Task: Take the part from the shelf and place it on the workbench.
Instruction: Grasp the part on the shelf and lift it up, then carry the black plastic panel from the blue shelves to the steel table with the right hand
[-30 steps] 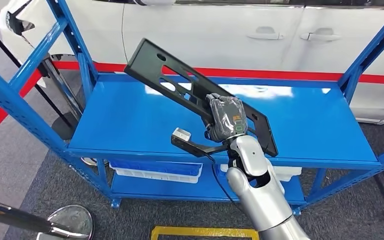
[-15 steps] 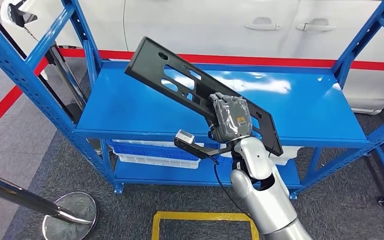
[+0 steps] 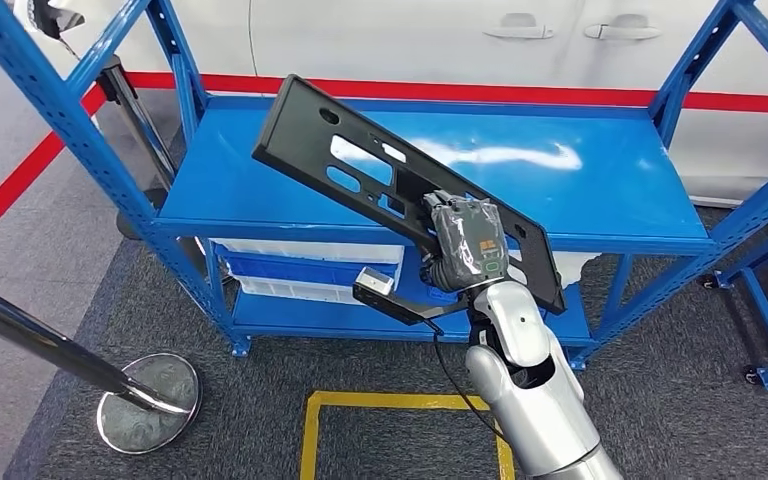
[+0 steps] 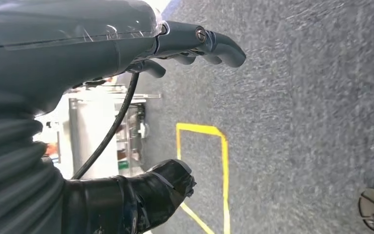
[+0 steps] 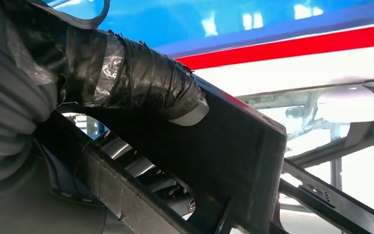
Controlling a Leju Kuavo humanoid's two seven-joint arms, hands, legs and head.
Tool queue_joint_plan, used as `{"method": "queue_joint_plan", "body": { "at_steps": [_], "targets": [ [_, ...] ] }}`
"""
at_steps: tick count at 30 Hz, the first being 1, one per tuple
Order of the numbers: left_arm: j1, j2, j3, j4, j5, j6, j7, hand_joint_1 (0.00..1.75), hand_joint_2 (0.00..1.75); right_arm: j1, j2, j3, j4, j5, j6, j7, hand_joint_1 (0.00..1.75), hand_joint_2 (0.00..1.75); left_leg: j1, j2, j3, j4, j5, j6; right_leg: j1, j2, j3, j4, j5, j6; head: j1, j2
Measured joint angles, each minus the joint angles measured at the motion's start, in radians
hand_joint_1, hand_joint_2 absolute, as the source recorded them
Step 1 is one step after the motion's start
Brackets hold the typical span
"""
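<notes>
Your right hand (image 3: pixel 465 243) grips the long black slotted panel (image 3: pixel 360 170) near its lower end, holding it tilted in the air above the blue shelf's (image 3: pixel 260 190) front edge, its far end pointing toward ten o'clock. Your left hand (image 4: pixel 126 48) hangs over grey carpet (image 4: pixel 311 117), fingers apart, holding nothing.

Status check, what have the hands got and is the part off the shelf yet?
Right hand grips the black part, held tilted above the blue shelf. Left hand empty, fingers apart, over grey floor. Workbench not seen; a stanchion base stands at left.
</notes>
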Motion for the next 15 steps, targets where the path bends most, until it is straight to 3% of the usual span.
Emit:
{"method": "queue_joint_plan", "body": {
  "at_steps": [3, 4, 5, 7, 8, 9, 10, 11, 13, 15],
  "targets": [
    [0.001, -0.001, -0.004, 0.0, -0.004, -0.002, -0.001, 0.0, 1.75, 0.004, -0.003, -0.002, -0.001, 0.001, 0.001, -0.003, 1.75, 1.75, -0.002, 0.002, -0.005, -0.019, 0.008, 0.019, -0.002, 0.004, -0.007, 0.004, 0.015, 0.018, 0.001, 0.0],
    [0.0, -0.001, -0.006, 0.0, -0.008, -0.004, -0.002, 0.0, 1.75, 0.006, -0.005, -0.003, -0.004, 0.002, 0.001, -0.003, 1.75, 1.75, -0.001, 0.005, -0.012, -0.021, 0.02, 0.029, -0.003, 0.008, -0.014, 0.017, -0.002, 0.024, 0.001, 0.0],
    [-0.001, -0.002, -0.009, 0.0, -0.013, -0.007, -0.005, 0.0, 1.75, 0.01, -0.01, -0.005, -0.009, 0.002, 0.002, -0.002, 1.75, 1.75, 0.002, 0.007, -0.021, -0.024, 0.032, 0.038, -0.004, 0.011, -0.026, 0.046, -0.037, 0.03, 0.002, 0.0],
    [-0.002, -0.002, -0.019, 0.0, -0.026, -0.013, -0.011, 0.0, 1.75, 0.021, -0.023, -0.014, -0.023, 0.002, 0.005, 0.0, 1.75, 1.75, 0.001, 0.01, -0.048, -0.025, 0.057, 0.047, -0.011, 0.012, -0.057, 0.156, -0.139, 0.038, 0.004, 0.0],
    [-0.001, -0.002, -0.023, 0.0, -0.029, -0.015, -0.014, 0.0, 1.75, 0.027, -0.031, -0.021, -0.029, 0.002, 0.006, -0.001, 1.75, 1.75, 0.001, 0.01, -0.064, -0.024, 0.069, 0.048, -0.014, 0.012, -0.068, 0.217, -0.173, 0.042, 0.004, 0.0],
    [-0.001, -0.002, -0.025, 0.0, -0.032, -0.017, -0.015, 0.0, 1.75, 0.033, -0.037, -0.029, -0.033, 0.002, 0.007, -0.003, 1.75, 1.75, 0.0, 0.01, -0.079, -0.023, 0.08, 0.047, -0.016, 0.012, -0.07, 0.261, -0.186, 0.044, 0.004, 0.0],
    [0.0, -0.001, -0.027, 0.0, -0.033, -0.018, -0.016, 0.0, 1.75, 0.038, -0.042, -0.035, -0.037, 0.001, 0.008, -0.004, 1.75, 1.75, 0.0, 0.01, -0.094, -0.022, 0.091, 0.045, -0.018, 0.012, -0.057, 0.275, -0.176, 0.045, 0.004, 0.0],
    [0.0, -0.001, -0.029, 0.0, -0.035, -0.019, -0.016, 0.0, 1.75, 0.042, -0.046, -0.042, -0.041, 0.001, 0.008, -0.004, 1.75, 1.75, 0.0, 0.01, -0.107, -0.021, 0.101, 0.042, -0.02, 0.012, -0.027, 0.256, -0.152, 0.045, 0.004, 0.0],
    [-0.001, -0.001, -0.037, 0.0, -0.041, -0.022, -0.017, 0.0, 1.75, 0.045, -0.052, -0.055, -0.051, -0.001, 0.008, -0.004, 1.75, 1.75, -0.001, 0.011, -0.129, -0.02, 0.121, 0.036, -0.021, 0.012, 0.081, 0.126, -0.12, 0.038, 0.003, 0.0],
    [-0.002, 0.0, -0.045, 0.0, -0.046, -0.024, -0.019, 0.0, 1.75, 0.045, -0.059, -0.069, -0.062, -0.004, 0.006, -0.008, 1.75, 1.75, -0.001, 0.011, -0.139, -0.023, 0.14, 0.025, -0.014, 0.012, 0.166, 0.001, -0.128, 0.029, 0.003, 0.0]
  ]
}}
